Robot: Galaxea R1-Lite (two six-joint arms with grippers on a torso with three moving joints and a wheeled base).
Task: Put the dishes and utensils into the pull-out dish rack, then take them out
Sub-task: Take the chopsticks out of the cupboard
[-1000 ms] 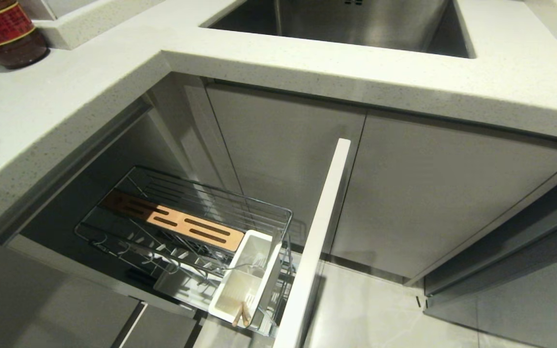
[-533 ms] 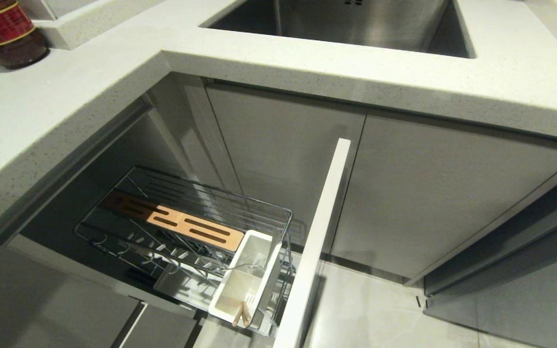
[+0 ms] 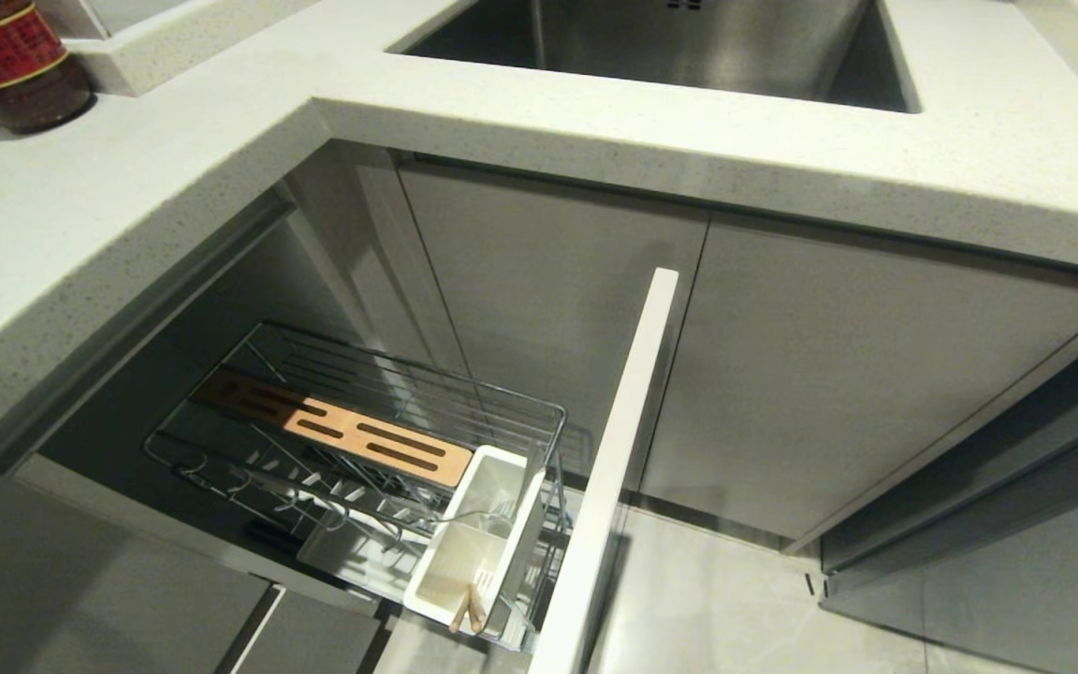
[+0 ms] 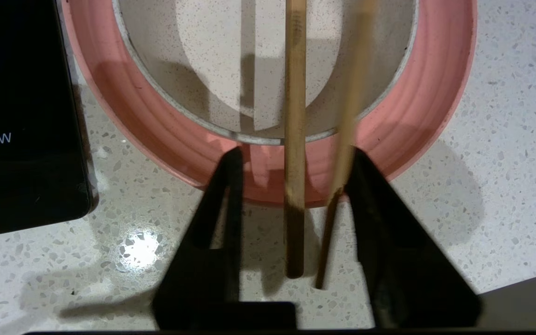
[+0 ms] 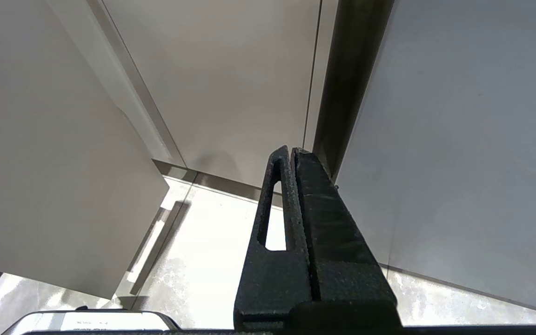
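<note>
In the left wrist view my left gripper (image 4: 294, 151) is open over the speckled counter. Two light wooden chopsticks (image 4: 295, 93) lie between its fingers, resting across the off-white speckled bowl (image 4: 203, 46), which sits on the pink plate (image 4: 156, 135). One chopstick is midway between the fingers and touches neither; the other leans close to one finger. The pull-out dish rack (image 3: 361, 374) stands drawn out under the counter, with its wooden strip (image 3: 342, 431), white caddy (image 3: 464, 562) and white front panel (image 3: 623, 440). A thin silver piece like the fork (image 3: 492, 511) lies in the caddy. My right gripper (image 5: 291, 150) is shut and parked.
A black appliance (image 4: 16, 116) lies beside the plate. Two wooden stick ends (image 3: 467, 608) poke from the caddy. The steel sink (image 3: 670, 47) is set in the counter (image 3: 595, 131), and a dark sauce bottle (image 3: 10, 61) stands at the far left. Grey cupboard doors (image 5: 231, 70) face the right gripper.
</note>
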